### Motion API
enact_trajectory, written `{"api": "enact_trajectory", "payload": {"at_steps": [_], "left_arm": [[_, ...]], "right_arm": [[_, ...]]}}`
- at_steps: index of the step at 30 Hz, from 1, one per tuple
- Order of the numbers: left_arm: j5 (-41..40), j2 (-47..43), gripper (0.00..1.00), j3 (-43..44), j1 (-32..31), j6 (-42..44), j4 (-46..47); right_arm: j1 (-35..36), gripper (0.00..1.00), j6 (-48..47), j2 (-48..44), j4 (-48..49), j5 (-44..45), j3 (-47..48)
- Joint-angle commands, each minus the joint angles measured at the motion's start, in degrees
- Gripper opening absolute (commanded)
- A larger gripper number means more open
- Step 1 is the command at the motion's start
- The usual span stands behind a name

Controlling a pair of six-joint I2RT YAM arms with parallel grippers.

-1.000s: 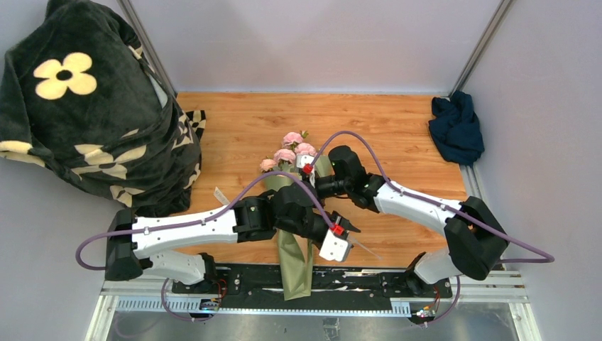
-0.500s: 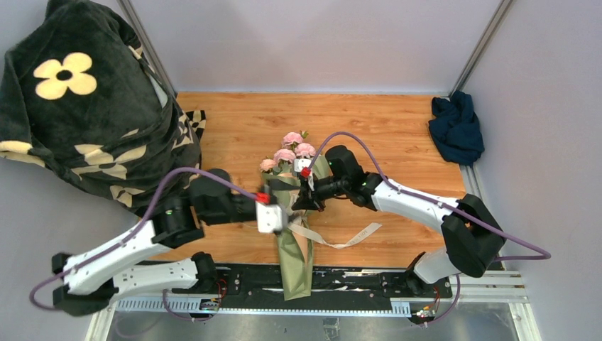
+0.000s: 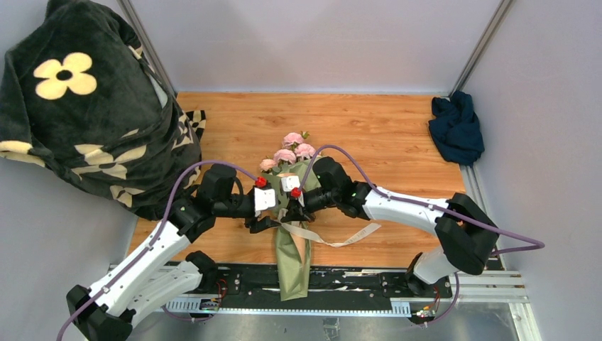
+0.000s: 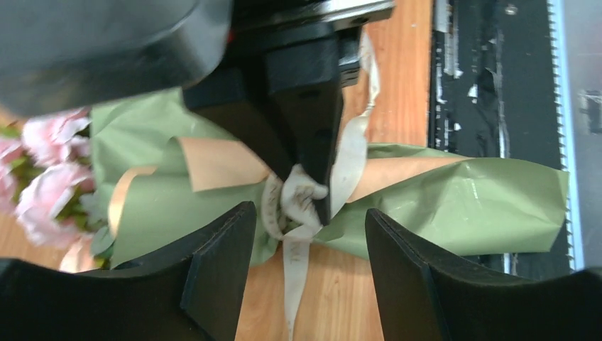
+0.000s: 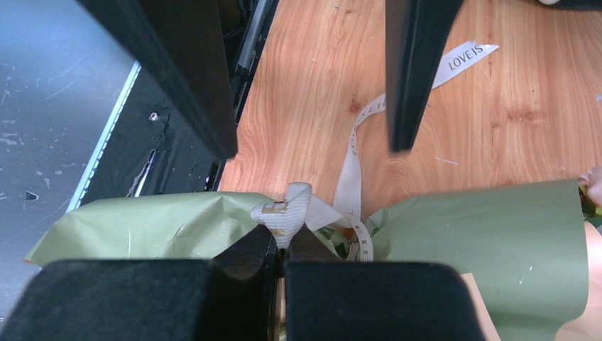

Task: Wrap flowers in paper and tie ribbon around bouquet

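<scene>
Left gripper swung back to left of bouquet and opened: fingers wide, empty, straddling the knot. Right gripper pinched tight on ribbon at cone waist, mid-table. Ribbon looks floppy and slippery; take the tail near the knot. Paper probably crushes.

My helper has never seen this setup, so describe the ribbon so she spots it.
On the wooden table, a green paper bouquet lies at centre. The ribbon is wrapped round its middle, one tail trailing onto the wood: the only narrow cream strip, printed with lettering.

Ribbon around bouquet on table
</scene>
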Motion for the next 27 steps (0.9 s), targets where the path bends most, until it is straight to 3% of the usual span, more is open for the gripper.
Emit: {"api": "enact_trajectory", "payload": {"at_steps": [1,9,13,19,21,23,27], "left_arm": [[10.13,3.23,0.65,-0.24,0.3,8.16,0.68],[10.86,4.17,0.29,-2.42,0.29,8.06,3.04],[10.27,4.25,0.0,-2.1,0.31,9.99,0.54],[1.58,4.05,0.0,-1.94,0.31,7.98,3.16],[0.67,4.01,0.2,-1.82,0.3,7.57,4.05],[1.41,3.91,0.32,-1.92,0.3,7.84,4.03],[3.24,4.35,0.32,-2.44,0.3,6.22,4.95]], "right_arm": [[1.03,0.0,-2.36,1.61,1.18,0.47,0.19],[1.22,0.0,-2.62,3.13,0.55,0.15,0.67],[1.22,0.0,-3.19,3.01,-0.74,0.62,1.24],[1.35,0.0,-4.89,0.6,-2.52,1.62,1.24],[1.41,0.0,-4.81,0.76,-2.92,1.64,1.28],[1.58,0.0,-4.6,0.98,-2.81,1.6,1.3],[2.13,0.0,-4.53,1.05,-2.08,1.58,1.15]]}}
